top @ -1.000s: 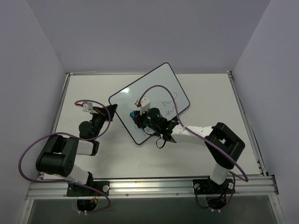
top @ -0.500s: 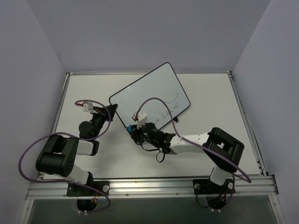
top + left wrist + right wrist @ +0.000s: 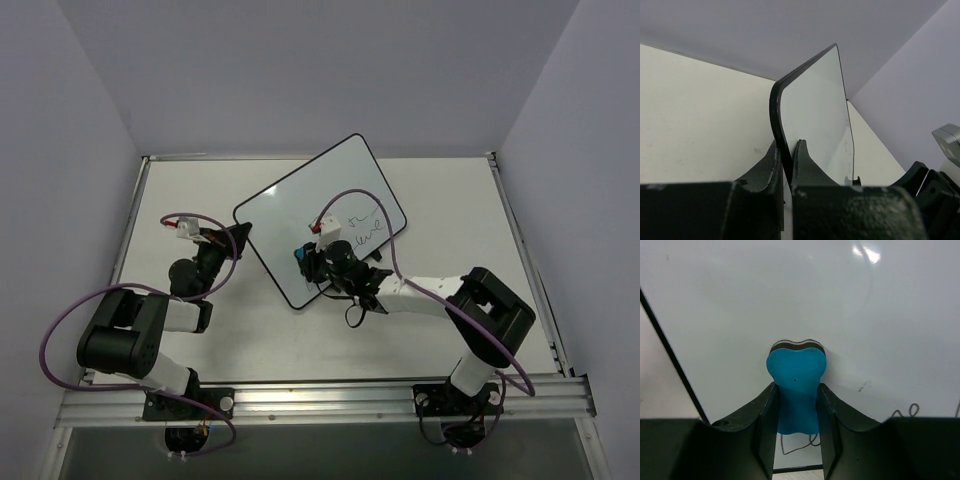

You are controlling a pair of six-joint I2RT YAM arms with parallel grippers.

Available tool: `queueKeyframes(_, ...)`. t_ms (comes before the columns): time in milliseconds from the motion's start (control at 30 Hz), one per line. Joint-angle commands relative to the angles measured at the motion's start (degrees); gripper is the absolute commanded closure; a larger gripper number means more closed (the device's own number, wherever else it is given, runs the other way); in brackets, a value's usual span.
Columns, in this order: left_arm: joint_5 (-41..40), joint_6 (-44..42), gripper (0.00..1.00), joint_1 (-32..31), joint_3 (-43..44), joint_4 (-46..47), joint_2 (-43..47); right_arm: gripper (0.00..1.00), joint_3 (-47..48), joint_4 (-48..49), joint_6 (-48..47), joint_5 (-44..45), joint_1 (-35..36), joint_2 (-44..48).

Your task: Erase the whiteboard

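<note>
The whiteboard (image 3: 300, 205) lies tilted across the middle of the table, white with a thin black frame. Dark scribbles remain near its right end. My left gripper (image 3: 240, 236) is shut on the board's left edge; in the left wrist view (image 3: 788, 159) the black frame (image 3: 777, 115) sits pinched between both fingers. My right gripper (image 3: 306, 260) is shut on a small blue eraser (image 3: 796, 385), pressed against the board's surface (image 3: 790, 295) near its lower part. Pen lines show just beneath the eraser (image 3: 805, 442).
The cream table top (image 3: 460, 210) has a raised rim along the back and sides. Purple cables loop from both arms. Pale walls close in behind and at both sides. A metal rail (image 3: 320, 400) runs along the near edge.
My right gripper with the eraser swept down-left across the board, then back up and right. Some scribbles on the lower part are still there. The left gripper has not moved.
</note>
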State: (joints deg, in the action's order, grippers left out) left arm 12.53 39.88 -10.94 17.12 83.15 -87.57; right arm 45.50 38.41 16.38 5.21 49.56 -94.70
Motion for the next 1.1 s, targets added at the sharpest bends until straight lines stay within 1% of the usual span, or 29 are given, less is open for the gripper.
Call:
queueKeyframes(0,6.45,-14.13,0.98,-1.89,-0.87,-3.35,-1.46,1.0,0.91,-10.2,-3.02,10.43,-5.25,-3.12)
queueKeyframes(100,6.36,-14.13,0.98,-1.89,-0.95,-3.35,-1.29,1.0,0.39,-9.5,-2.67,8.16,-9.82,-3.13)
queueKeyframes(167,6.45,-14.13,0.98,-1.89,-0.95,-3.35,-1.37,1.0,0.73,-9.41,-2.23,4.2,-13.76,-3.3)
queueKeyframes(233,6.36,-14.13,0.98,-1.89,-0.95,-3.35,-1.46,1.0,1.0,-8.71,-2.49,0.87,-15.8,-3.74)
queueKeyframes(500,6.27,-14.21,0.98,-1.89,-1.22,-3.17,-1.29,1.0,5.48,-7.48,-2.85,-4.68,-24.41,-10.5)
queueKeyframes(633,6.36,-14.3,0.98,-1.89,-1.22,-3.35,-1.29,1.0,8.72,-8.26,-1.89,-9.42,-30.03,-12.97)
queueKeyframes(700,6.36,-14.3,0.98,-1.89,-1.13,-3.35,-1.46,1.0,9.26,-8.53,-1.7,-11.36,-31.54,-13.23)
queueKeyframes(867,6.45,-14.39,0.98,-1.89,-1.13,-3.35,-1.46,1.0,11.01,-9.85,-1.79,-10.92,-35.22,-12.88)
queueKeyframes(1000,6.54,-14.39,0.98,-1.89,-0.95,-3.7,-1.38,1.0,15.13,-12.22,-1.88,-10.84,-37.42,-16.21)
queueKeyframes(1067,6.45,-14.39,0.98,-1.89,-1.04,-3.79,-1.11,1.0,15.94,-11.96,-1.7,-12.24,-38.31,-16.92)
